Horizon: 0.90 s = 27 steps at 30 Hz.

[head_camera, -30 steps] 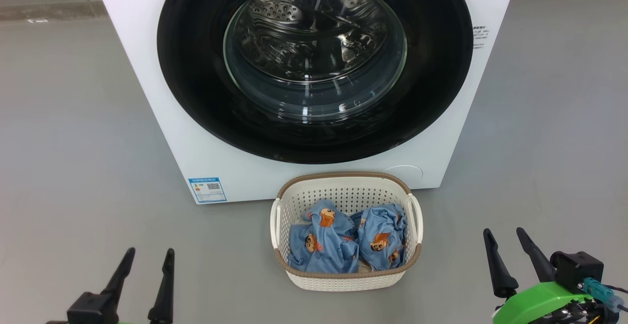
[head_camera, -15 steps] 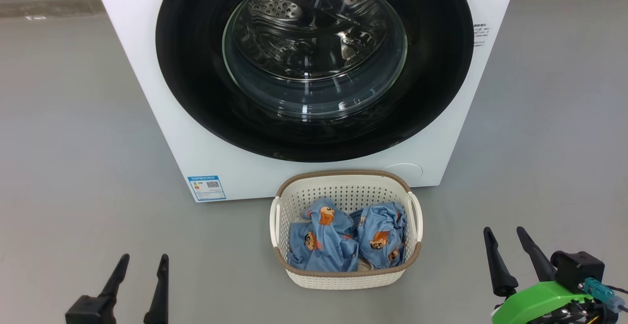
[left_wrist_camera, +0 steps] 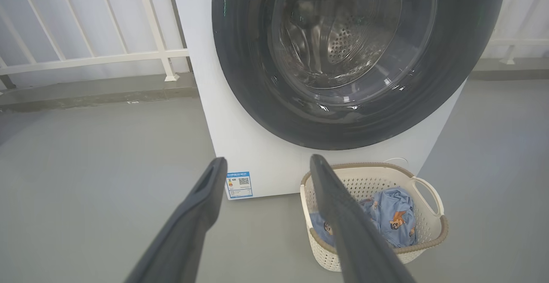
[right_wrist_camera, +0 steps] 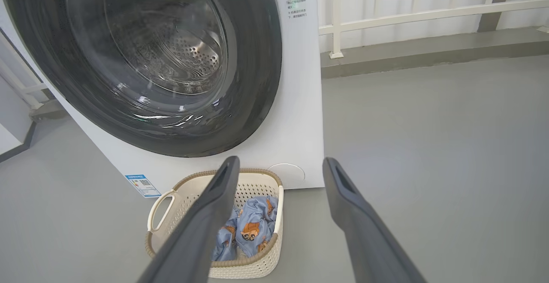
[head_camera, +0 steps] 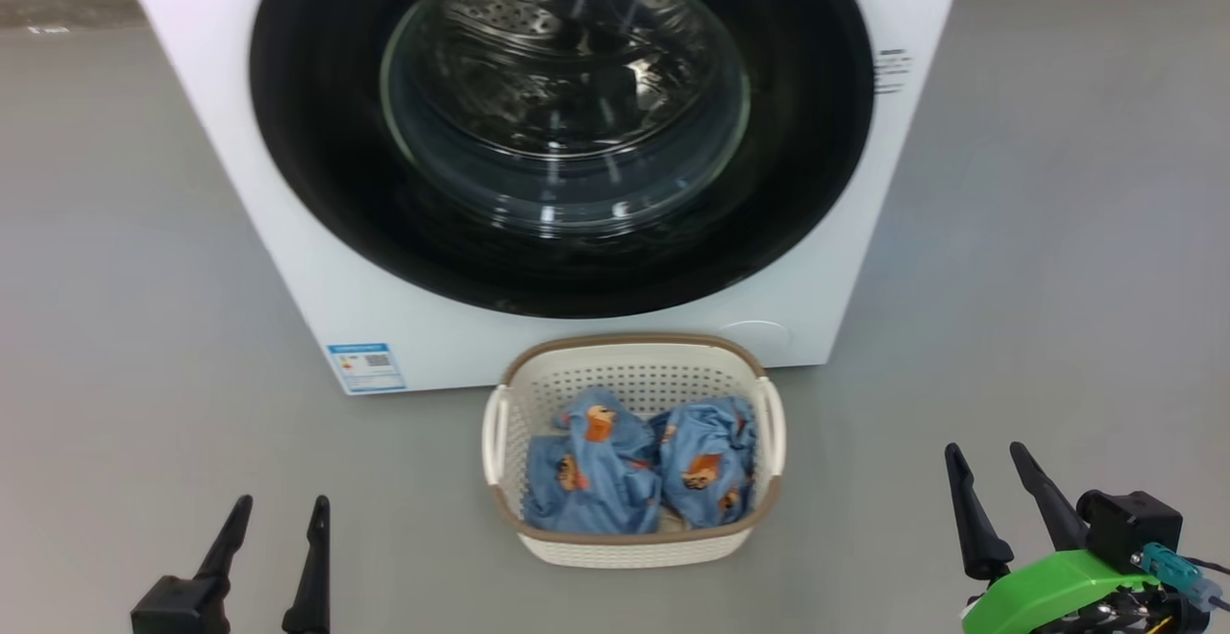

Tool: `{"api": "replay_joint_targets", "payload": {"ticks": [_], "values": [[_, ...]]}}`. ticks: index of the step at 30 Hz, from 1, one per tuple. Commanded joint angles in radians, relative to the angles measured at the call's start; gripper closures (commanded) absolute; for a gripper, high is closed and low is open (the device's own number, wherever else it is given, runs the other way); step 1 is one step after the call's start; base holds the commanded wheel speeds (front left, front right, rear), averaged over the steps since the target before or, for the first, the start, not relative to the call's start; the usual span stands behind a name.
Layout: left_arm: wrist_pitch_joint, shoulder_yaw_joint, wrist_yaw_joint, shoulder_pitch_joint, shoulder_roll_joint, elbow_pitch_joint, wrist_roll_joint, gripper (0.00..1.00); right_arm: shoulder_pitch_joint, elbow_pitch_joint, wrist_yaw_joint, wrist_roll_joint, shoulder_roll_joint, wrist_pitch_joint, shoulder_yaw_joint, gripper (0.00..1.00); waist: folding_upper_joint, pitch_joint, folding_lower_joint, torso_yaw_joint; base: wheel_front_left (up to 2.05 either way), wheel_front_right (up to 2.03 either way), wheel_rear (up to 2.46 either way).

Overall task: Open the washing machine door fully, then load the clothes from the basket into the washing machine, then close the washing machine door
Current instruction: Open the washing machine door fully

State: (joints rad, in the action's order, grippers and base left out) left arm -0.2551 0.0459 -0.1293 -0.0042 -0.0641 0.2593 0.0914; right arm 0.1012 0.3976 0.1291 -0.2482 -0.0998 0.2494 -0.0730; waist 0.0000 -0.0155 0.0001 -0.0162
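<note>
The white washing machine (head_camera: 288, 269) stands ahead on the grey floor. Its round door (head_camera: 307, 134), black-rimmed with a glass bowl centre, lies flat against the front. In front of it sits the cream basket (head_camera: 634, 549) holding light blue clothes (head_camera: 634, 466) with orange figures. My left gripper (head_camera: 281, 507) is open at the lower left, apart from the basket. My right gripper (head_camera: 982, 453) is open at the lower right. The left wrist view shows the door (left_wrist_camera: 240, 73), the basket (left_wrist_camera: 429, 242) and the clothes (left_wrist_camera: 392, 216). The right wrist view shows the door (right_wrist_camera: 257, 81) and the basket (right_wrist_camera: 253, 266).
Open grey floor (head_camera: 1057, 231) lies on both sides of the machine. A white railing (left_wrist_camera: 85, 58) and a low kerb run behind it. A blue label (head_camera: 365, 367) is stuck at the machine's lower left corner.
The whole head view has shifted, so machine and basket sit further left: the camera moved. The left gripper sits a little lower in view than a second ago. Both grippers stay open.
</note>
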Motion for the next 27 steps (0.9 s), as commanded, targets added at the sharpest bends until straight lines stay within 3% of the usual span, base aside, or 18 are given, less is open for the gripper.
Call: {"api": "replay_joint_targets", "payload": {"ticks": [1,17,27], "values": [[-0.007,0.035,0.0,-0.041,-0.007,-0.019,-0.008,0.0,0.016,-0.028,0.002,0.008,-0.011,0.012,0.021,0.0,0.0,-0.005,0.0,0.001,1.23,1.23,-2.46],[-0.007,0.047,-0.001,-0.053,0.001,-0.041,0.02,0.0,0.025,-0.035,0.002,0.011,-0.013,0.012,0.017,0.0,0.0,-0.023,0.0,0.001,1.19,1.19,-2.37],[-0.007,0.047,-0.001,-0.052,0.003,-0.053,0.035,0.0,0.03,-0.032,0.002,0.012,-0.016,0.012,0.016,0.0,0.0,-0.026,0.0,-0.001,0.52,0.5,-1.01]]}}
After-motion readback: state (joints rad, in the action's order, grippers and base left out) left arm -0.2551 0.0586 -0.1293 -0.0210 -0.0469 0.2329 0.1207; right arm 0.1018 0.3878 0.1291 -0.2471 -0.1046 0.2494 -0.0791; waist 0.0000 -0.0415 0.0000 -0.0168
